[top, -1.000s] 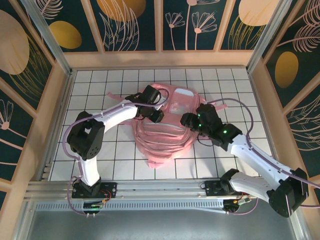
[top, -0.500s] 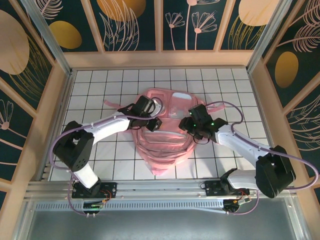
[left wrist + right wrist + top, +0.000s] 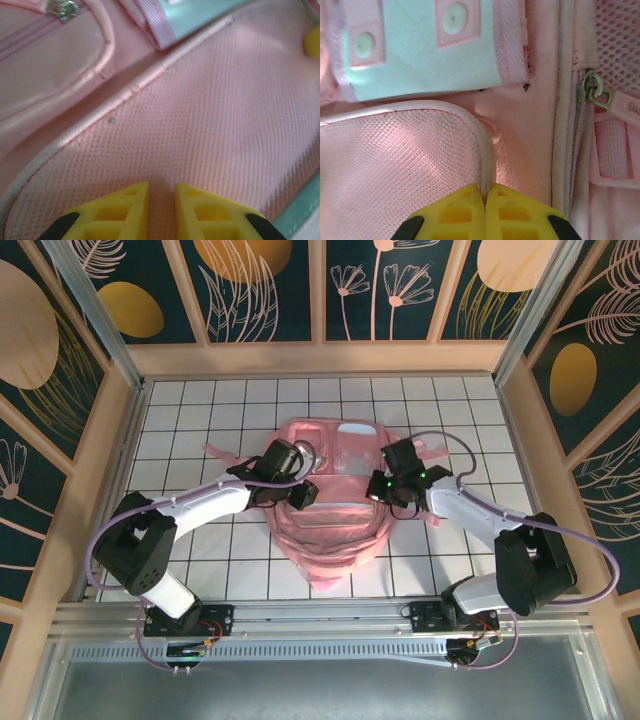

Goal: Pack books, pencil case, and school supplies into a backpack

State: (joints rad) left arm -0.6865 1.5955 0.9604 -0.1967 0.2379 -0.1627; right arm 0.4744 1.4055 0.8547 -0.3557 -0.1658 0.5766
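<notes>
Arms have closed in: right pincer (image 3: 485, 194) clamps the piped edge (image 3: 470, 114) of the backpack (image 3: 330, 535), left pincer (image 3: 161, 194) slightly apart; opening it seems next.

Work cell seen from above. A white surface (image 3: 200, 410) ruled with a dark square grid occupies the centre. A pale wooden ledge (image 3: 320, 358) borders it at 12, 3 and 9 o'clock. Above the ledge rise the wall panels (image 3: 270, 290): dark teal, printed with pale line-drawn flowers and leaves and golden ovals, and divided by wooden strips. Silver metal posts (image 3: 95, 310) run diagonally at 11 and 1 o'clock. At 6 o'clock, slotted aluminium rails (image 3: 320, 618) span the width, with a grey metal sheet (image 3: 320, 690) below. Lighting is even and diffuse; shadows are soft.
</notes>
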